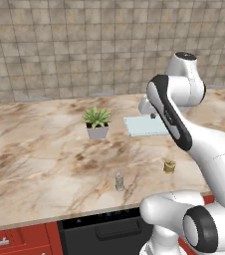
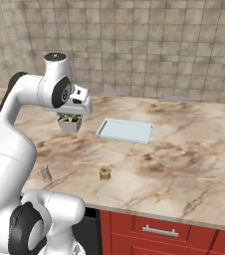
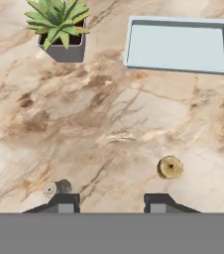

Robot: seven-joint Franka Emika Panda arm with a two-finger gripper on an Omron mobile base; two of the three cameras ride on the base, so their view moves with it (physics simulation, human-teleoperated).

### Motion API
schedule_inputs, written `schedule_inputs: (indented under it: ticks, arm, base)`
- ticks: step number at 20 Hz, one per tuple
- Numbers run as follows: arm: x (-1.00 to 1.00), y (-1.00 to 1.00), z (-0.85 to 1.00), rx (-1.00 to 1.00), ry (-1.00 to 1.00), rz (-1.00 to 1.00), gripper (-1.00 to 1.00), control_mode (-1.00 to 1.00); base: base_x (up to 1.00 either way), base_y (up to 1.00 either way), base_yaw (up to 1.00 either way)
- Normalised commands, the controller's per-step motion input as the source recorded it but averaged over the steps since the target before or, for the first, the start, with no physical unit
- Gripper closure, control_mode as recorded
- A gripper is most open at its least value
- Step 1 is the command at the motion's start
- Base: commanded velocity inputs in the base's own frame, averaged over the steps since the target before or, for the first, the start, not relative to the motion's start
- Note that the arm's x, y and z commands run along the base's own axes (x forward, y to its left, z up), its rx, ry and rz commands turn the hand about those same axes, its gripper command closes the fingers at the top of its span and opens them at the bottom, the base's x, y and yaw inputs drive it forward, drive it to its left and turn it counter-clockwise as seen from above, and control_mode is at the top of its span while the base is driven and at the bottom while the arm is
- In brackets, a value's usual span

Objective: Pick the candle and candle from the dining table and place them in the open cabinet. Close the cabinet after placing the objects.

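Note:
Two candles stand near the front edge of the marble dining table (image 1: 35, 164). The slim pale grey candle (image 1: 119, 182) (image 2: 46, 173) (image 3: 54, 188) is upright on the left. To its right sits the squat olive-gold candle (image 1: 169, 166) (image 2: 105, 173) (image 3: 170, 167). My gripper (image 3: 111, 202) hangs well above the table and looks straight down, its hand (image 2: 78, 108) over the middle of the top. Its fingertips (image 3: 64, 201) stand apart with nothing between them, so it is open. Both candles lie below it, untouched. The cabinet is out of view.
A spiky green plant in a grey pot (image 1: 97, 123) (image 3: 59, 30) stands mid-table, with a shallow pale blue tray (image 1: 144, 125) (image 2: 125, 130) (image 3: 178, 44) to its right. A tiled wall runs behind. Red drawers (image 2: 159, 231) and a black dishwasher panel (image 1: 104, 229) sit below the top.

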Motion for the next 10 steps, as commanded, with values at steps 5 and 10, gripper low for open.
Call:
schedule_inputs:
  ticks: [5,10]
  arm:
    - [-0.07,0.09,0.0,-0.01,-0.03,0.0,-1.0,-1.0]
    - [-0.47,0.25,0.0,-0.09,-0.28,0.02,-1.0,-1.0]
  base:
    - [0.0,0.0,0.0]
    - [0.0,0.0,0.0]
